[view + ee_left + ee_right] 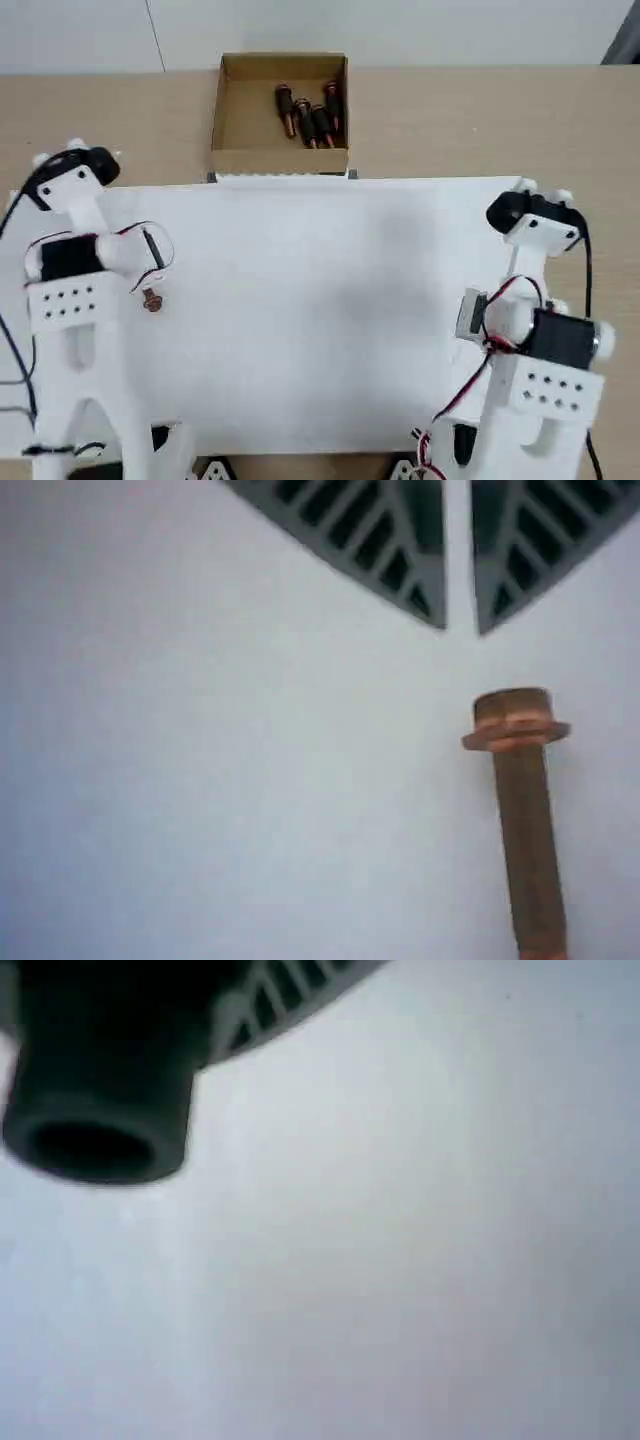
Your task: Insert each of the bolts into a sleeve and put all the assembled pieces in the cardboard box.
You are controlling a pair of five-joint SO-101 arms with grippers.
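Observation:
A copper bolt [520, 810] lies on the white sheet [320, 300], its flanged head toward my left gripper [459, 610]. That gripper hovers just short of the head, its grey ribbed fingers nearly together with nothing between them. In the high view the bolt [150, 298] sits beside the left arm [100, 255]. My right gripper [470, 315] is shut on a black sleeve [100, 1110], held above the sheet at the right with its open end showing; a ribbed finger [280, 1000] shows behind it. The cardboard box [232, 110] at the back holds several assembled pieces [308, 112].
The white sheet covers most of the wooden table [480, 110]. The box stands just beyond the sheet's far edge. Both arm bases stand at the near corners, with wires hanging by them.

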